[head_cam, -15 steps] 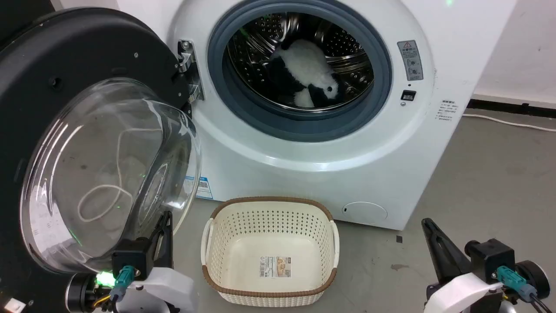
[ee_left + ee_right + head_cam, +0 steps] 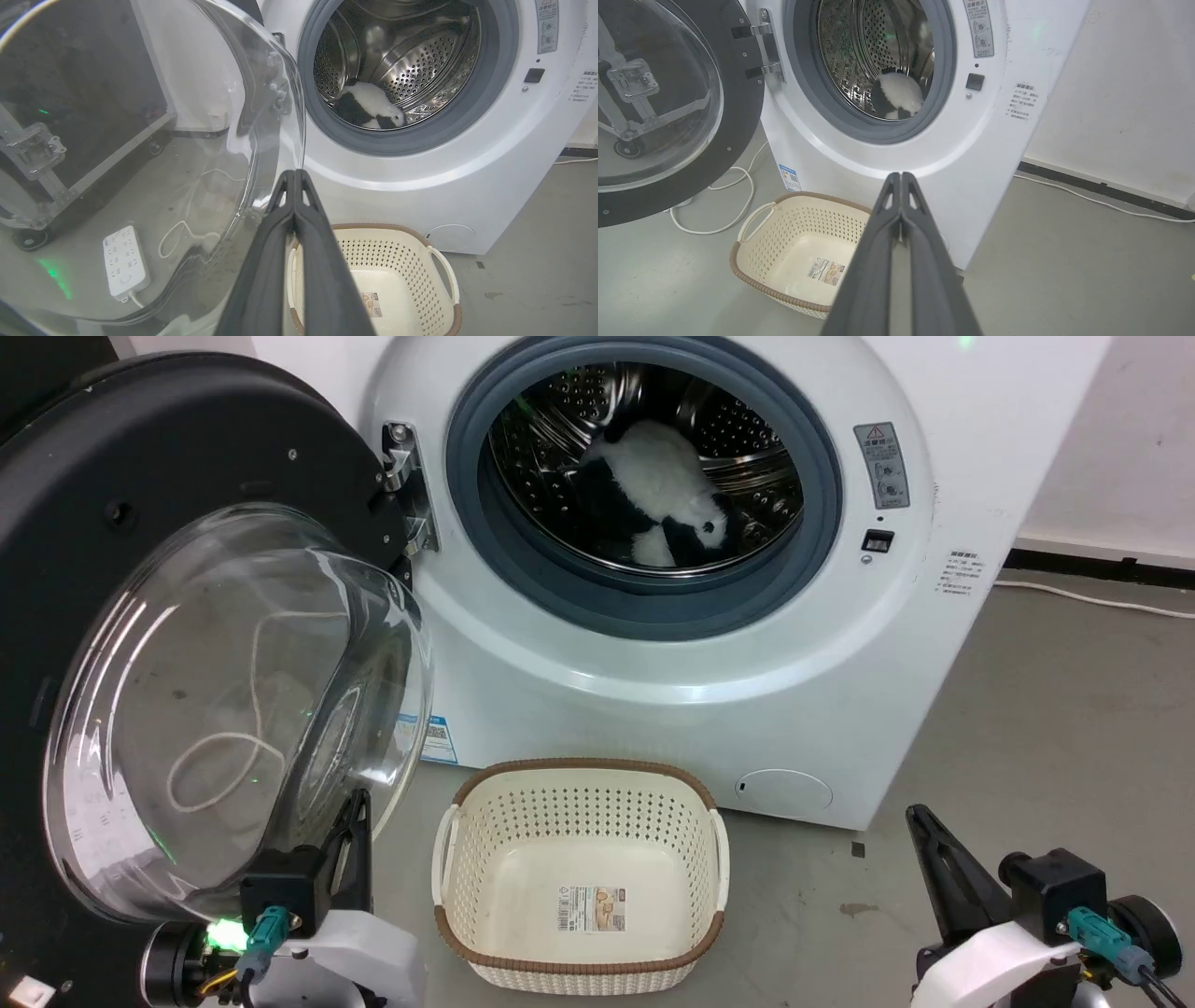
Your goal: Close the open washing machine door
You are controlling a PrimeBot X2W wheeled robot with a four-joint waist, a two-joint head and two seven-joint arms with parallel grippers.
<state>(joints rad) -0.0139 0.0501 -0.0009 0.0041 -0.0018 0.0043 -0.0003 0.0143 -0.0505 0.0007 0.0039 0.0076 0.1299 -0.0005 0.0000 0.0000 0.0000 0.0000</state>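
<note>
The washing machine door stands swung wide open to the left of the white machine, hinged at a metal bracket. Its black rim surrounds a bulging clear glass bowl, also seen close up as the washing machine door and from the side as the washing machine door. My left gripper is shut, fingertips just below the bowl's lower right edge; the same shut left gripper points past the glass. My right gripper is shut at the lower right, away from the door; the right gripper holds nothing.
A cream basket with a brown rim sits on the grey floor in front of the machine. A black-and-white plush toy lies inside the steel drum. A white power strip and cable lie behind the door. A white cable runs along the wall.
</note>
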